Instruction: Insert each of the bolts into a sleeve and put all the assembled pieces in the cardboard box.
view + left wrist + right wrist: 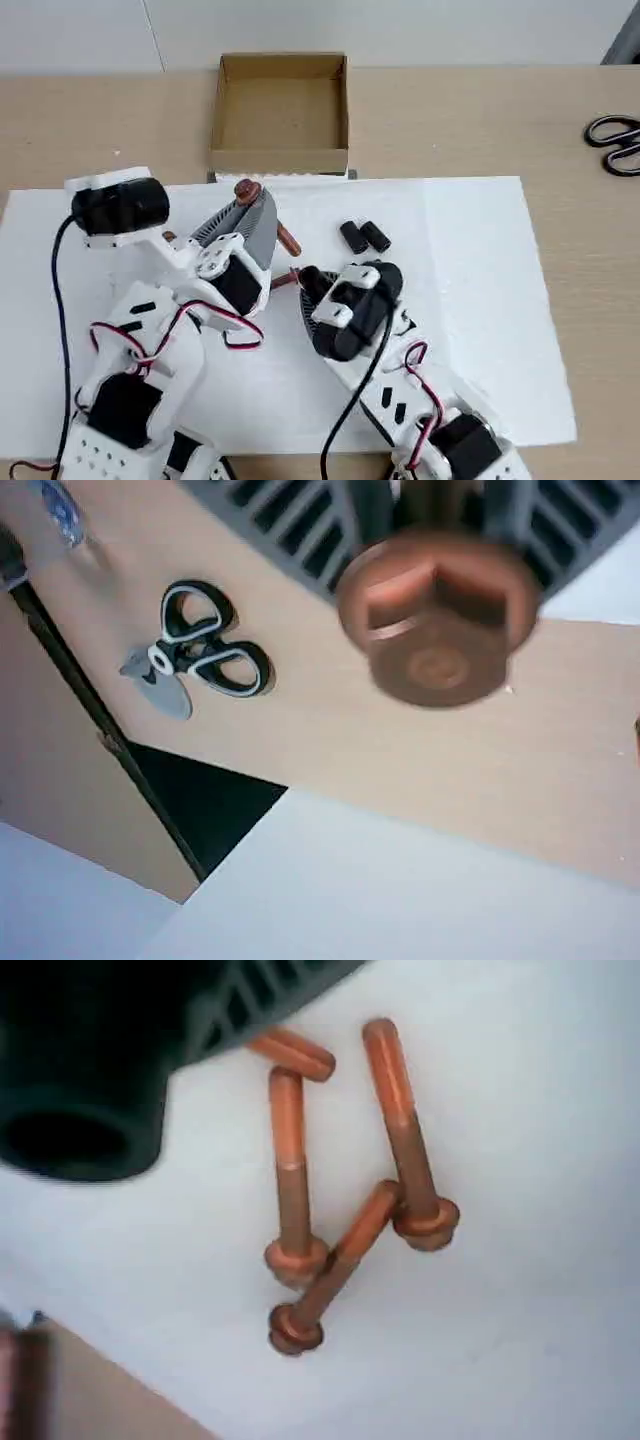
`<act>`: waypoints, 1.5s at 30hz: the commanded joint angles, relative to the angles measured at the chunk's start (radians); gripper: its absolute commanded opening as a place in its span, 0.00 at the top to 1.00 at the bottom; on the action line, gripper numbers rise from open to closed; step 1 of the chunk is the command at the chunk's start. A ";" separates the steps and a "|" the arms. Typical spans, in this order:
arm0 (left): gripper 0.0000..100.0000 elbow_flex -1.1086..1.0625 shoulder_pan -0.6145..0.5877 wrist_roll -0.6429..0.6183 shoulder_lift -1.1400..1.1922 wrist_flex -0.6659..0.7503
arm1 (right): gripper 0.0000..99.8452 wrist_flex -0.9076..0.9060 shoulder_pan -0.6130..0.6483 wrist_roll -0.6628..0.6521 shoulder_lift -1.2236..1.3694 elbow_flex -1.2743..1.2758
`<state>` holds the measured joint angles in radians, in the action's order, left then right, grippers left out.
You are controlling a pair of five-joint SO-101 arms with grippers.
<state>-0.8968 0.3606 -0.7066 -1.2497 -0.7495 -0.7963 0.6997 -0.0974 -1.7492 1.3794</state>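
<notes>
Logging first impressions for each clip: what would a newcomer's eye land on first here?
First, the copper bolt clamped in the left hand, just in front of the empty cardboard box. Next, the loose bolts lying in a jumble on the white sheet, beside the right hand, which appears to hold a black sleeve.

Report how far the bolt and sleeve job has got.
Done: nothing yet; the cardboard box holds no pieces. In hand: the left gripper grips a bolt, head outward, and the right gripper holds a black sleeve; the two are not yet joined. Left: four loose bolts and two spare sleeves lie on the white sheet, all to be assembled and boxed.
</notes>
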 commanded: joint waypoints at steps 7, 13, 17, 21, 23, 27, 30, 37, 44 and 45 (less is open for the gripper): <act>0.99 0.033 0.052 -0.008 -0.014 -0.086 | 1.00 0.028 -0.027 -0.009 -0.010 0.005; 0.99 0.062 0.078 -0.006 -0.009 -0.115 | 1.00 0.028 -0.028 -0.009 -0.010 0.005; 0.99 0.056 0.078 -0.006 -0.009 -0.112 | 1.00 0.028 -0.025 -0.009 -0.012 0.003; 0.99 0.056 0.078 -0.005 -0.009 -0.109 | 1.00 0.025 -0.024 -0.009 -0.013 0.000; 0.99 0.054 0.077 -0.005 -0.008 -0.109 | 1.00 0.022 -0.024 -0.009 -0.013 -0.002; 0.99 0.053 0.077 -0.005 -0.008 -0.107 | 1.00 0.022 -0.024 -0.009 -0.015 -0.003; 0.99 0.025 0.077 -0.005 -0.008 -0.066 | 1.00 0.022 -0.024 -0.009 -0.015 -0.003; 0.99 -0.007 0.077 -0.005 -0.008 -0.005 | 1.00 0.021 -0.024 -0.008 -0.015 -0.003; 0.99 -0.005 0.080 0.031 -0.008 -0.054 | 1.00 0.028 -0.024 -0.009 -0.015 -0.005; 0.99 -0.005 0.081 0.031 -0.008 -0.071 | 1.00 0.028 -0.024 -0.009 -0.015 -0.008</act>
<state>-0.9106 0.4327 -0.6851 -1.2497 -0.7971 -0.7933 0.6813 -0.0974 -1.7476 1.3947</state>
